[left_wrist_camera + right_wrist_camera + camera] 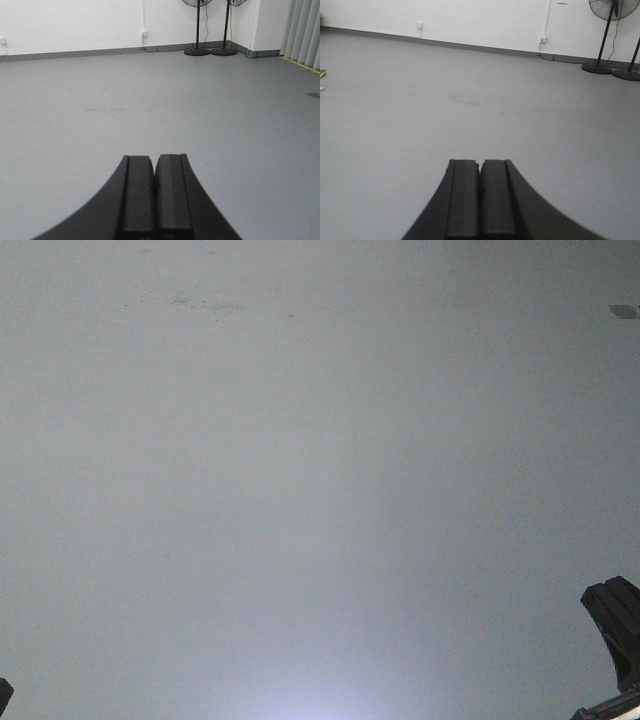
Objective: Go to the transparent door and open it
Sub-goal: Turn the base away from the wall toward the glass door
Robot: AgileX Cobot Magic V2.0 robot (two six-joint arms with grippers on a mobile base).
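Left claw (pixel 154 161) and right claw (pixel 480 164): both pressed together, holding nothing. Ahead of each, grey floor (pixel 150 90) and white wall (pixel 75 25); the transparent door is in no view. Judged rigid, heavy, breakable: take its handle, never the pane.

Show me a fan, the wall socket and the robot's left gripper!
Fan (pixel 196 51): left wrist view, on the left one's round black base.
Wall socket (pixel 144 33): left wrist view, on its white plate.
Left gripper (pixel 154 164): left wrist view, on the seam between its shut fingertips.
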